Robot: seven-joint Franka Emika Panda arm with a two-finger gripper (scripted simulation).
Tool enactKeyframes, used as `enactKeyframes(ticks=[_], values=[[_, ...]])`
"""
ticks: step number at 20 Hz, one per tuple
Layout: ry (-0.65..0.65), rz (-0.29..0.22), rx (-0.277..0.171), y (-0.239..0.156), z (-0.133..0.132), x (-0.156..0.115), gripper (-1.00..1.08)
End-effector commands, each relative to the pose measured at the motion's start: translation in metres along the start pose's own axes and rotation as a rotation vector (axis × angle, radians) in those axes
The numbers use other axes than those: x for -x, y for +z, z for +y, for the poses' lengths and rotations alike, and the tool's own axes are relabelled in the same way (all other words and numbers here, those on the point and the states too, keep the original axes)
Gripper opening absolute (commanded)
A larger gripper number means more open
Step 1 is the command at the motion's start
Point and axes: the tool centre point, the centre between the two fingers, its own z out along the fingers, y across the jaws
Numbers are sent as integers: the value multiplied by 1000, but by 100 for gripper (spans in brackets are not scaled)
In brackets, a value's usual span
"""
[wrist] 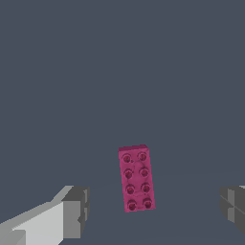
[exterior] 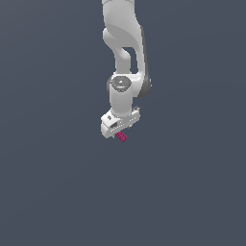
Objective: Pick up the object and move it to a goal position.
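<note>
The white arm [exterior: 126, 53] comes down from the top of the exterior view, and its gripper [exterior: 120, 126] hangs just above the pink block [exterior: 121, 137], which lies on the flat grey floor [exterior: 57, 192]. In the wrist view the block [wrist: 137, 178] shows two rows of round studs on its top. The two fingers [wrist: 76, 210] are spread wide, one on each side of the block, and they do not touch it.
</note>
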Motion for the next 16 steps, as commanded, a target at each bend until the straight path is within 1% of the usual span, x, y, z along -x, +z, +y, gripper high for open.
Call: enactKeyframes(ticks=[1,8,16], values=[[-44,-1,-1,6,-2,5,100],[-109,-2,-3,15,-6,13,100],[-112,-2,-3,20,-7,13,100]])
